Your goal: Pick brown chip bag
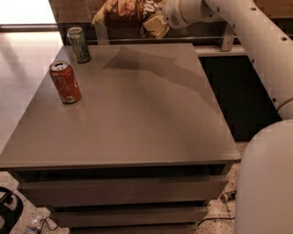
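Camera view shows the gripper [154,25] high over the far edge of the grey table [137,119], fingers clamped on the right end of the brown chip bag [120,13], which hangs leftward off the tabletop, beyond the green soda can [78,44] and red soda can [65,82].

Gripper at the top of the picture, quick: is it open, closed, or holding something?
Gripper: closed on the brown chip bag, holding it in the air above the far edge of the table.
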Controlling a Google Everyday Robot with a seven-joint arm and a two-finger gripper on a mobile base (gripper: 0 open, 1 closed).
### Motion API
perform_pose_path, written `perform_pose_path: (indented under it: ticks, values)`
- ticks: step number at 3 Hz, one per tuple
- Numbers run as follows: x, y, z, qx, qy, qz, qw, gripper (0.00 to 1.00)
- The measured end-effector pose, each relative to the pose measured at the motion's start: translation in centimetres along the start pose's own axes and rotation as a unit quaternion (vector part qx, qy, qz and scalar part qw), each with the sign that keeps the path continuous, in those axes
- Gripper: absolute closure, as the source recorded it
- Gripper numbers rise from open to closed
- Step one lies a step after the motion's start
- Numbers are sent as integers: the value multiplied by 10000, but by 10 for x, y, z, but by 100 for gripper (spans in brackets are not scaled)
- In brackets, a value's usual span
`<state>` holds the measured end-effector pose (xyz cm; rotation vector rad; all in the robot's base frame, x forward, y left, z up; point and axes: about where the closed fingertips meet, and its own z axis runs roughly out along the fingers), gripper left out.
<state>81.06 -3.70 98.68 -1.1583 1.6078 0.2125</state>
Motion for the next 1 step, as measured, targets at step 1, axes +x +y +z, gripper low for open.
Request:
perform_pose_path:
  ticks: [1]
  values:
    - [-1, 0, -1, 1, -12, -16, 10000, 100]
